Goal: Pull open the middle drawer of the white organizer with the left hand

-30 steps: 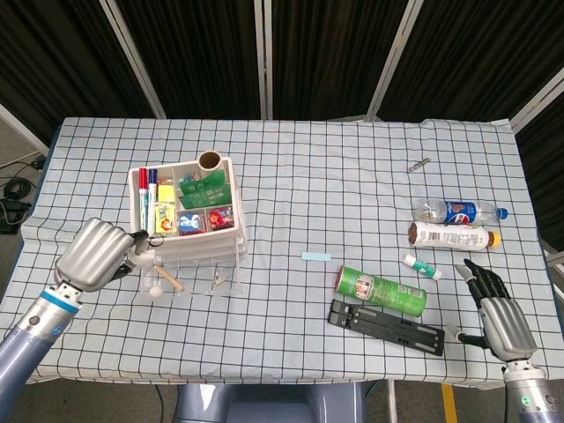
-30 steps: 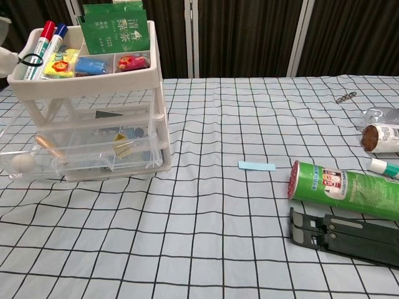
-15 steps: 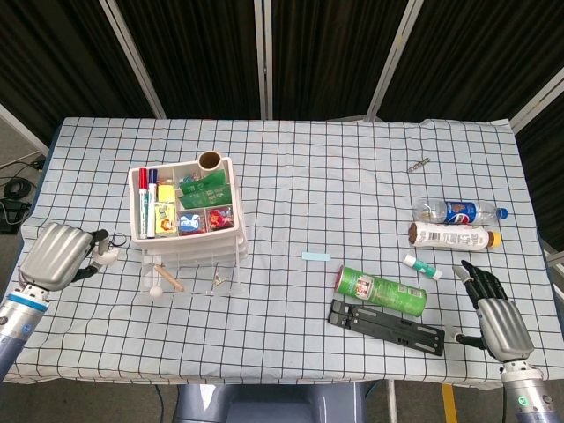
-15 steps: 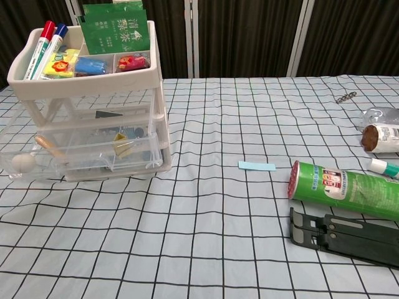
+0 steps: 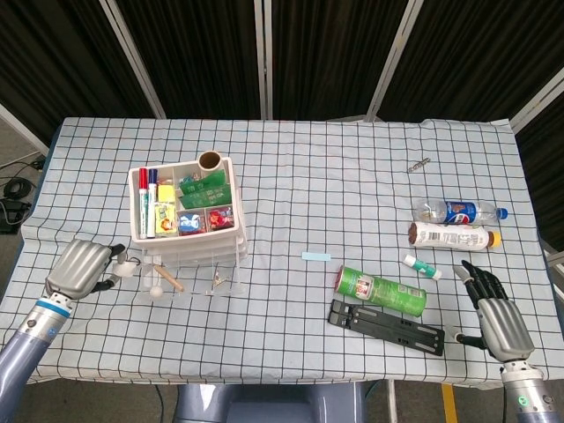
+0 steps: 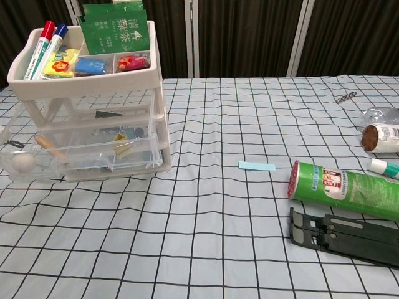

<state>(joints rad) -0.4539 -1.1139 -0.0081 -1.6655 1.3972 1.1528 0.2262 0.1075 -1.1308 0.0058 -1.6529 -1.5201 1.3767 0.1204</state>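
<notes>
The white organizer (image 5: pixel 187 216) stands at the table's left, its top tray full of markers and packets (image 6: pixel 84 56). A clear drawer (image 6: pixel 81 156) under the top one sticks out toward me; it holds a wooden stick and a small ball. My left hand (image 5: pixel 84 267) is held above the table just left of that drawer's front corner, fingers curled in toward it. I cannot tell whether they touch it, and a small white thing with a black loop shows in the hand. The chest view shows only a sliver of the hand at its left edge. My right hand (image 5: pixel 493 315) hovers with fingers spread at the table's near right.
A green can (image 5: pixel 381 292) lies beside a black folding stand (image 5: pixel 386 327) at centre right. Two bottles (image 5: pixel 454 223) and a small tube (image 5: pixel 422 266) lie further right. A light blue slip (image 5: pixel 315 256) lies mid-table, and a small metal piece (image 5: pixel 419 163) at the back right.
A second ago my left hand was higher up, at the top tray's left side. It swung away to the left, then came back close to the drawer's corner. The drawer and right hand stayed put.
</notes>
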